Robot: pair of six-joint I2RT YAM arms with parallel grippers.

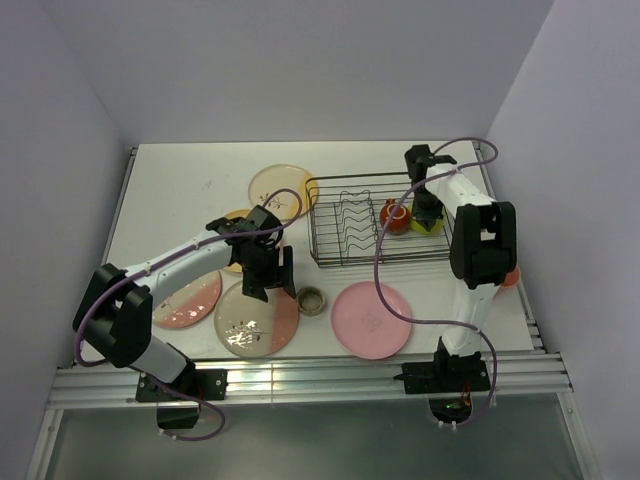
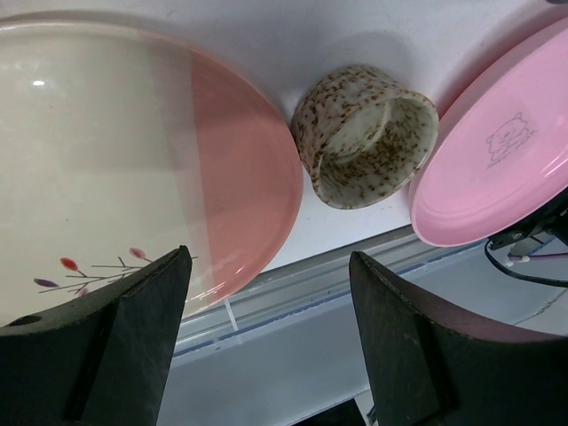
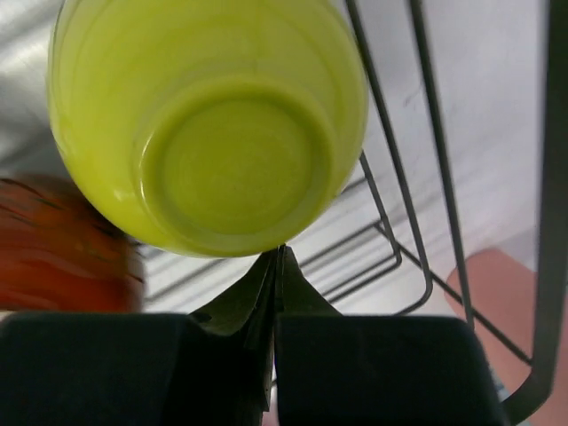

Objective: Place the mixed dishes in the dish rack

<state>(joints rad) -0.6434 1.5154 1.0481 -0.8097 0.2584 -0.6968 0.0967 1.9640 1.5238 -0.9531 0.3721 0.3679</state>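
Observation:
The dark wire dish rack (image 1: pixel 345 232) stands right of centre. A dark red mug (image 1: pixel 395 215) and a lime-yellow bowl (image 1: pixel 431 224) lie at its right end. My right gripper (image 1: pixel 428 214) is shut and empty, its tips (image 3: pixel 280 253) touching the wall of the bowl (image 3: pixel 209 124), whose base faces the camera. My left gripper (image 1: pixel 268 285) is open and empty above the cream-and-pink plate (image 1: pixel 257 318). The small speckled greenish cup (image 2: pixel 364 138) sits between that plate (image 2: pixel 115 160) and the pink plate (image 2: pixel 497 151), beyond my fingertips (image 2: pixel 151 302).
A pink plate (image 1: pixel 372 318) lies front centre, a second cream-and-pink plate (image 1: pixel 188 298) front left, a cream-and-yellow plate (image 1: pixel 282 187) left of the rack's back left corner. A yellow-orange plate (image 1: pixel 234 242) lies partly under my left arm. A salmon-pink tumbler (image 1: pixel 511 277) shows behind the right arm.

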